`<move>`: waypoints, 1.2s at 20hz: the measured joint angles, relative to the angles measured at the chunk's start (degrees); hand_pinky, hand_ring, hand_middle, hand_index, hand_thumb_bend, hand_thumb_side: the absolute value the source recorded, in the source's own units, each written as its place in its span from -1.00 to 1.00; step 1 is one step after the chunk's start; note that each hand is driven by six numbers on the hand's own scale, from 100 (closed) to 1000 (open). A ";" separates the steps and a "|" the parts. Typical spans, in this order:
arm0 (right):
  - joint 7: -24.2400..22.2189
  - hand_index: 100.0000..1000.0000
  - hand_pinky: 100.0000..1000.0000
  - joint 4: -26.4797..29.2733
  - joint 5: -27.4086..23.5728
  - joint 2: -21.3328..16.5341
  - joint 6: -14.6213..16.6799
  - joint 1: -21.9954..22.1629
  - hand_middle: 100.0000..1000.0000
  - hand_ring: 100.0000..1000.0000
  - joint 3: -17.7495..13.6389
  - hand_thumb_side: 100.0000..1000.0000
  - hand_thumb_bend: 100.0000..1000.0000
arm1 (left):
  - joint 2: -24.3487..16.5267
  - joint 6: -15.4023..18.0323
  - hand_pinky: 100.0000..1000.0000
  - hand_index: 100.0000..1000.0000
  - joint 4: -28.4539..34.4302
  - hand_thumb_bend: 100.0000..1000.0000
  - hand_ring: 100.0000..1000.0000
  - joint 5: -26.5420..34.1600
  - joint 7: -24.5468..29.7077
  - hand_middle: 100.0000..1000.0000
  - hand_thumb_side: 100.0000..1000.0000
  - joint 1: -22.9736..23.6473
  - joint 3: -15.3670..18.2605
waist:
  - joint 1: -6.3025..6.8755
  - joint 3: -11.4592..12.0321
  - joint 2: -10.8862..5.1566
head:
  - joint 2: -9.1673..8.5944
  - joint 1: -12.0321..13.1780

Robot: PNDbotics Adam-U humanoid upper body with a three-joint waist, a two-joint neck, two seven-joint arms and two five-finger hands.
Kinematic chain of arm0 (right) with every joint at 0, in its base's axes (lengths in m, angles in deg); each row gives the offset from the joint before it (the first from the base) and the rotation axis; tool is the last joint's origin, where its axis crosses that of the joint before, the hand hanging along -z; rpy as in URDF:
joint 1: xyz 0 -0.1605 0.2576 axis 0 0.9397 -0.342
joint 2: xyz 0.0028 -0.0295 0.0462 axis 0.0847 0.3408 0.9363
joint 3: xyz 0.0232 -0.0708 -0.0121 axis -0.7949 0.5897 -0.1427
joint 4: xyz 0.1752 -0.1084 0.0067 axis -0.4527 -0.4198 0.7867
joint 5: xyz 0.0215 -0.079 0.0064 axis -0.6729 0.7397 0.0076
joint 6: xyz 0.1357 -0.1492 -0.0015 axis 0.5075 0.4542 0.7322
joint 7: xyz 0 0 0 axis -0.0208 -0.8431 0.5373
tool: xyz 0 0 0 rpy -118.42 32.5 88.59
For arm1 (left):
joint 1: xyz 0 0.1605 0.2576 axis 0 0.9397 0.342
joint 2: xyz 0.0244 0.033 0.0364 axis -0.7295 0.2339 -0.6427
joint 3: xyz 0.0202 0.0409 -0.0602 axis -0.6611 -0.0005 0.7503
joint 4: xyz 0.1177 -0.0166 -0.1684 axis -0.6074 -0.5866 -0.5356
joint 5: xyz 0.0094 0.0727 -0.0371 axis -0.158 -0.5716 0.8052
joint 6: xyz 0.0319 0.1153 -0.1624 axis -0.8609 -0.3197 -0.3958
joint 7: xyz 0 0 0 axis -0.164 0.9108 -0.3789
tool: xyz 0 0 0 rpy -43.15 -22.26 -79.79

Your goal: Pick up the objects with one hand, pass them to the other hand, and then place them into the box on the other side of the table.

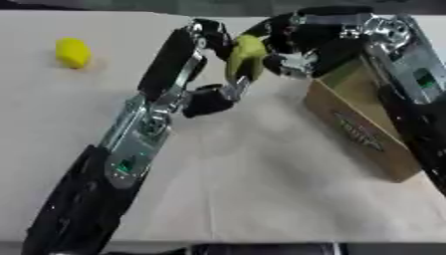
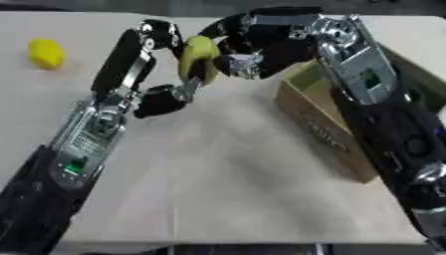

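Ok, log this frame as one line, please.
phase: handover | yellow-green oblong object between left robot hand and right robot hand | brown cardboard box right | yellow rounded object far left

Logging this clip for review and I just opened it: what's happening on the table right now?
The robot is mid-handover. Its left hand and right hand meet above the table, both with fingers around a yellow-green object held off the surface. The left hand carries it. The cardboard box sits on the robot's right, just below the right hand. A second yellow object lies untouched at the far left of the table.
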 measured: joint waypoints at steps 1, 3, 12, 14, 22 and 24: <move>0.02 0.71 1.00 0.00 -0.02 0.00 -0.07 -0.02 0.80 0.61 -0.01 -0.52 -1.00 | 0.18 0.02 0.07 -0.22 -0.11 -1.00 -0.20 0.00 -0.03 -0.38 -0.59 -0.03 -0.09 | 0.00 0.00 0.00 | 0.00 0.00; 0.04 0.69 1.00 0.00 -0.07 0.00 -0.23 -0.09 0.79 0.61 -0.01 -0.51 -1.00 | 0.29 0.09 0.07 -0.22 -0.28 -1.00 -0.20 0.00 -0.11 -0.38 -0.59 -0.12 -0.26 | 0.00 0.00 0.00 | 0.00 0.00; 0.07 0.56 1.00 -0.03 -0.26 0.00 -0.50 -0.31 0.69 0.54 0.00 -0.50 -1.00 | 1.27 0.25 0.07 -0.22 -0.35 -1.00 -0.20 0.00 -0.27 -0.37 -0.59 -0.56 -0.63 | 0.00 0.00 0.00 | 0.00 -0.01; 0.06 0.51 0.97 -0.03 -0.34 0.00 -0.55 -0.40 0.64 0.50 0.00 -0.51 -1.00 | 1.27 0.26 0.08 -0.22 -0.35 -1.00 -0.20 0.00 -0.27 -0.37 -0.60 -0.74 -0.63 | 0.00 0.00 0.00 | 0.00 -0.01; 0.15 0.32 0.87 -0.08 -1.32 -0.07 -1.82 -0.44 0.44 0.34 -0.04 -0.54 -1.00 | 1.27 0.33 0.08 -0.21 0.10 -1.00 -0.20 -0.15 -0.23 -0.36 -0.60 -0.84 -0.65 | 0.00 0.00 0.00 | 0.00 -0.01; 0.11 0.27 0.86 -0.08 -1.55 -0.11 -2.10 -0.44 0.40 0.31 -0.08 -0.55 -1.00 | 1.27 0.34 0.08 -0.21 0.20 -1.00 -0.20 -0.15 -0.22 -0.36 -0.61 -0.84 -0.66 | 0.00 0.00 0.00 | 0.00 -0.01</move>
